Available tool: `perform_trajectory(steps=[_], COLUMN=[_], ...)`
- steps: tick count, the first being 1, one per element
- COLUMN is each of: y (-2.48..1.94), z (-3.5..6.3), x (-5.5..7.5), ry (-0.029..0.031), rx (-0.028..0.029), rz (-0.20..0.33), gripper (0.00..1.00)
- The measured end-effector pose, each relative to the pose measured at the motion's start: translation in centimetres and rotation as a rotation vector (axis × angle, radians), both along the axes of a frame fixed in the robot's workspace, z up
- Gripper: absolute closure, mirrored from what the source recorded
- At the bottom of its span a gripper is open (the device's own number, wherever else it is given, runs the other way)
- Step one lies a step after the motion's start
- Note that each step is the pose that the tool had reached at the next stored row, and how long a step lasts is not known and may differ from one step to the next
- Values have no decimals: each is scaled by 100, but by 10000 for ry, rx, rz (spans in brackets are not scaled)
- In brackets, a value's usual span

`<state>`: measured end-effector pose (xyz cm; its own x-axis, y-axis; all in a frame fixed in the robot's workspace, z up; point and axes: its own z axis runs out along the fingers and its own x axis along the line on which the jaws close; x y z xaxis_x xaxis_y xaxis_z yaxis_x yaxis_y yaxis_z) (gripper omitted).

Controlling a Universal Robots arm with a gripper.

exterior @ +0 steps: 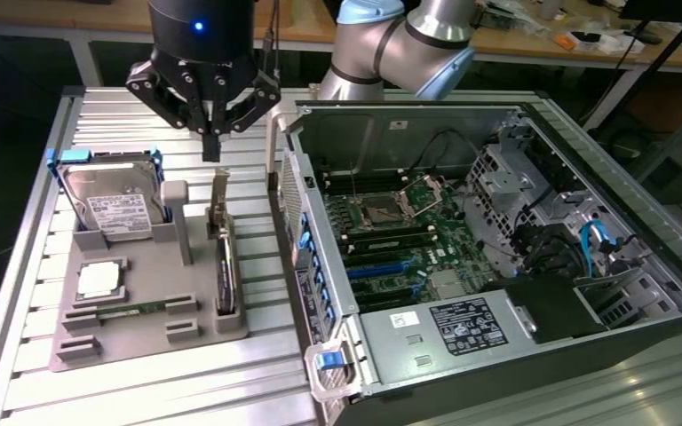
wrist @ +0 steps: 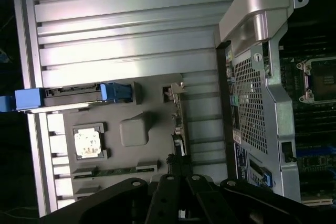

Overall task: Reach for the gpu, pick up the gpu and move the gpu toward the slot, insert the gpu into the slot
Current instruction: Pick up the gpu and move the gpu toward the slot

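Exterior view: the pincer [exterior: 210, 149] hangs with its fingers pressed together, gripping nothing. Directly beneath it the gpu [exterior: 224, 266] stands on edge in the grey holder [exterior: 139, 333], its long axis running out from under the tips. The blue slot [exterior: 379, 268] lies well beyond, inside the open case. Wrist view: the gpu [wrist: 179, 129] shows as a thin strip straight ahead of the pincer [wrist: 176, 187].

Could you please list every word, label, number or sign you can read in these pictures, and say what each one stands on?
No text is legible enough to quote.
The white label on the hard drive: printed lines, too small to read.
The black label on the power supply: white print, too small to read.
The white sticker beside it: too blurred to read.
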<state>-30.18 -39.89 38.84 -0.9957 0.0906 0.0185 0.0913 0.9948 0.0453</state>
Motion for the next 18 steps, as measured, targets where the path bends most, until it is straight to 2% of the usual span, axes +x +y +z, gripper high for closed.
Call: perform_trajectory(steps=[7, 12, 13, 15, 17, 18], y=[0, -2, -5, -5, -7, -7], z=[-13, -14, -14, -14, -14, -14], x=[0, 1, 1, 1, 0, 1], ry=[1, 0, 0, 0, 0, 0], rx=[-1, 0, 0, 0, 0, 0], rz=[1208, 1236, 1237, 1233, 1234, 1234], gripper=[89, 89, 83, 83, 70, 58])
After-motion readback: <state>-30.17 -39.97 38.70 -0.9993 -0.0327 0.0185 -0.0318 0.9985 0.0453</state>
